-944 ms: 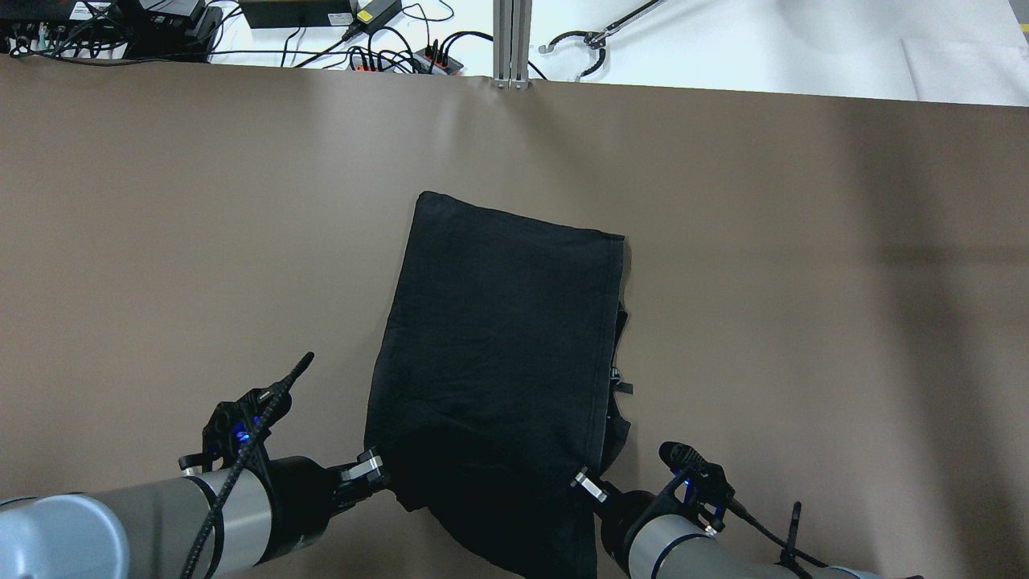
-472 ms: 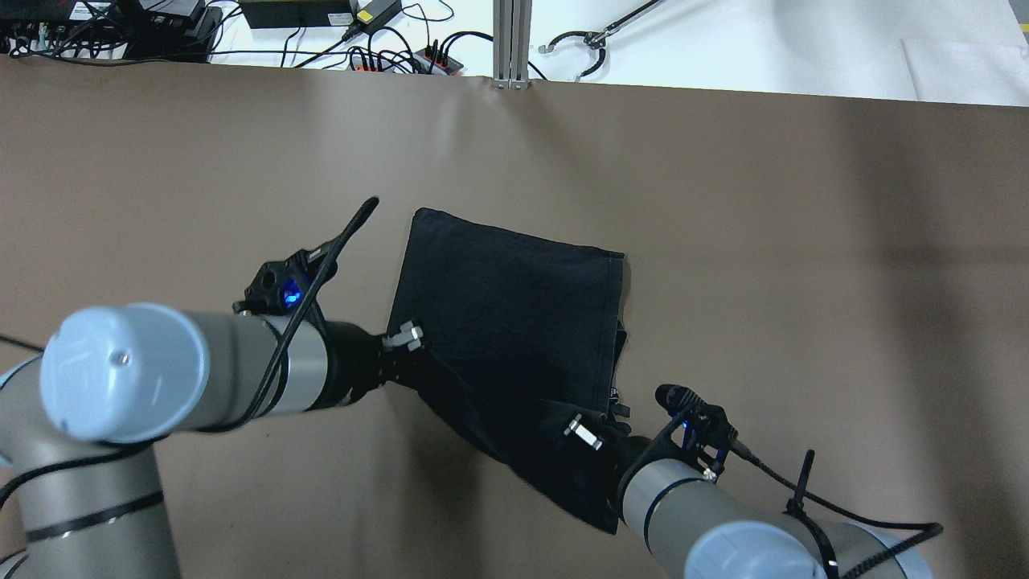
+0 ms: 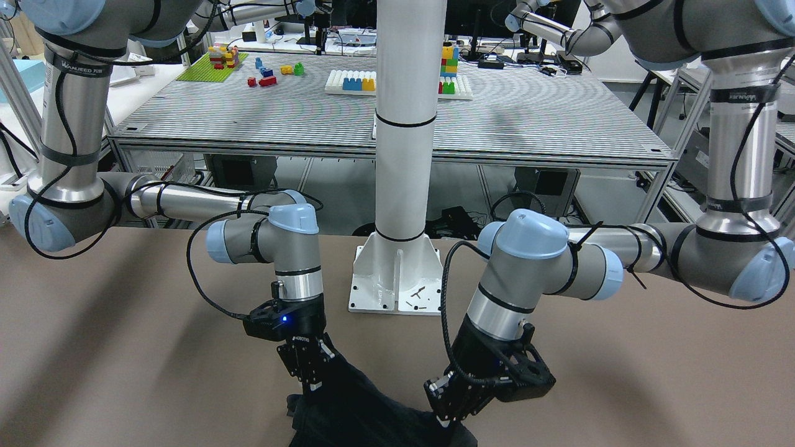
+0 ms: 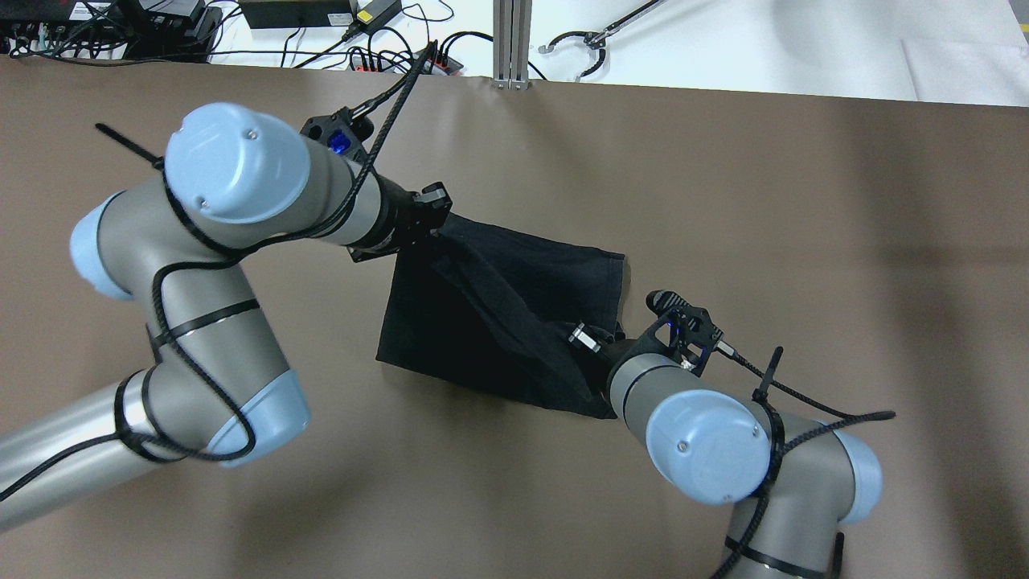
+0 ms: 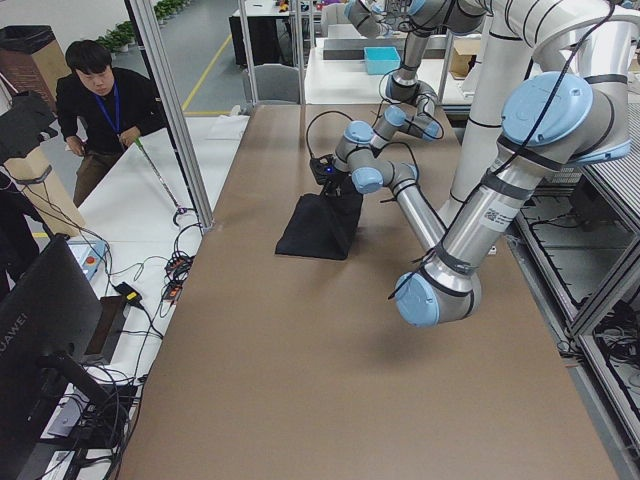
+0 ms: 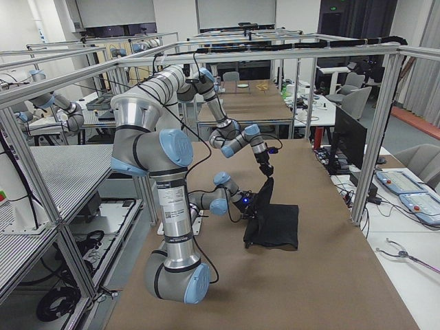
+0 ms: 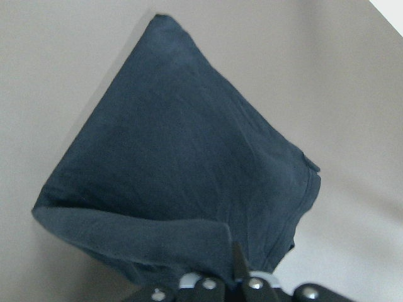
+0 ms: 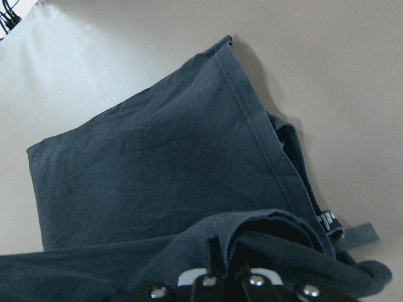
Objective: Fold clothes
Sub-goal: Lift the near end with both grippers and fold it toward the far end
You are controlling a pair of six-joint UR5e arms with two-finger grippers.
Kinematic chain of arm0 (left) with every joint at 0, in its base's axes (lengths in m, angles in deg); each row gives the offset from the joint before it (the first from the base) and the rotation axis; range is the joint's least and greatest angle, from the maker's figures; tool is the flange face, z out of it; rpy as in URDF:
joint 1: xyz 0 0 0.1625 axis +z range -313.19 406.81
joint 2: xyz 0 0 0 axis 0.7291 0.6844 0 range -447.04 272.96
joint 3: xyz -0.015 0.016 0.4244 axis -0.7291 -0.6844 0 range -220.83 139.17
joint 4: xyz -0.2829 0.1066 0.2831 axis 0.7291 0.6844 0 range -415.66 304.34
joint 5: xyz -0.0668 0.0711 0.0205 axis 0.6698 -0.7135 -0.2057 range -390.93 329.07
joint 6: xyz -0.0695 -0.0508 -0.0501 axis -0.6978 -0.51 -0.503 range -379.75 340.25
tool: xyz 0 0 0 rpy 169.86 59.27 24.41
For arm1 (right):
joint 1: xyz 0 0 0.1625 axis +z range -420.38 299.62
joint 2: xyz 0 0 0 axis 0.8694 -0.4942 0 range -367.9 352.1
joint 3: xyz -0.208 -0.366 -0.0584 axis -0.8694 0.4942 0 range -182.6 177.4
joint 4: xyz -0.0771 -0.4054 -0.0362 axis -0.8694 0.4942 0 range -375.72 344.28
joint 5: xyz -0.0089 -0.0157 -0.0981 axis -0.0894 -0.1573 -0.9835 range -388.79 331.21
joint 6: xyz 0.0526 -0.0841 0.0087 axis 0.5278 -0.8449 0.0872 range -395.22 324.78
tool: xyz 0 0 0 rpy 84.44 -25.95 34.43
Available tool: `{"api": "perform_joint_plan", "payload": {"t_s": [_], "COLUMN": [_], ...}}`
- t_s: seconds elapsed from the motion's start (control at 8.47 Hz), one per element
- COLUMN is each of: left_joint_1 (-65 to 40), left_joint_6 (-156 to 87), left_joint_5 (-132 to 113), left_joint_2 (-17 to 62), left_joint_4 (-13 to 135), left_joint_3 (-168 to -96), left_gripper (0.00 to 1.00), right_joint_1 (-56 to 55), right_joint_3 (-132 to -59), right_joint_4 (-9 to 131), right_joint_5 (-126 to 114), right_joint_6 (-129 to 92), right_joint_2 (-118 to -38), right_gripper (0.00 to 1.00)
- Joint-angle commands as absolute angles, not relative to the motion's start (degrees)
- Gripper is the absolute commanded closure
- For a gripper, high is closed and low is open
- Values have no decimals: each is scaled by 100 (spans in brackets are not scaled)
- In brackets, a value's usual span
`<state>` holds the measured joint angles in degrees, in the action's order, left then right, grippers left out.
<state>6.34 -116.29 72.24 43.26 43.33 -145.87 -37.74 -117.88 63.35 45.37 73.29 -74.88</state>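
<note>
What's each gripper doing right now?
Left gripper: shut on a corner of the black cloth.
Right gripper: shut on another edge of the black cloth.

The left gripper (image 4: pixel 436 215) is raised and pinched shut on an edge of the clothes (image 4: pixel 522 273), its forearm folded back behind it at the elbow, while the right gripper (image 4: pixel 580 336), lower and likewise clamped on the fabric, points toward the left one, wrist tilted downward
</note>
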Motion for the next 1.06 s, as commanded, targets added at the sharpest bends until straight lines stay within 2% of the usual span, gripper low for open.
{"api": "perform_joint_plan", "payload": {"t_s": [0.0, 0.35, 0.47, 0.59, 0.71, 0.94], "left_joint_1": [261, 199, 181, 137, 128, 32], "left_joint_6": [-11239, -10695, -10598, -10405, -10238, -10236], "left_joint_5": [7252, 7208, 7199, 7199, 7208, 7296], "left_joint_2": [5251, 5735, 5780, 5780, 5824, 5868], "left_joint_4": [4365, 4723, 5309, 5645, 5640, 5658], "left_joint_3": [-13070, -11690, -11250, -11063, -11096, -11123], "left_gripper": [100, 100, 75, 13, 5, 5], "right_joint_1": [-3262, -3059, -2981, -2780, -2482, -2111], "right_joint_3": [-10707, -9396, -9288, -9313, -9435, -9891], "right_joint_4": [6277, 5446, 5268, 5257, 5257, 5327], "right_joint_5": [4811, 4829, 4881, 5230, 5764, 6671], "right_joint_6": [7017, 6886, 6536, 6420, 6201, 6067], "right_joint_2": [-6839, -6450, -6441, -6432, -6389, -6450], "right_gripper": [100, 100, 86, 27, 9, 8]}}
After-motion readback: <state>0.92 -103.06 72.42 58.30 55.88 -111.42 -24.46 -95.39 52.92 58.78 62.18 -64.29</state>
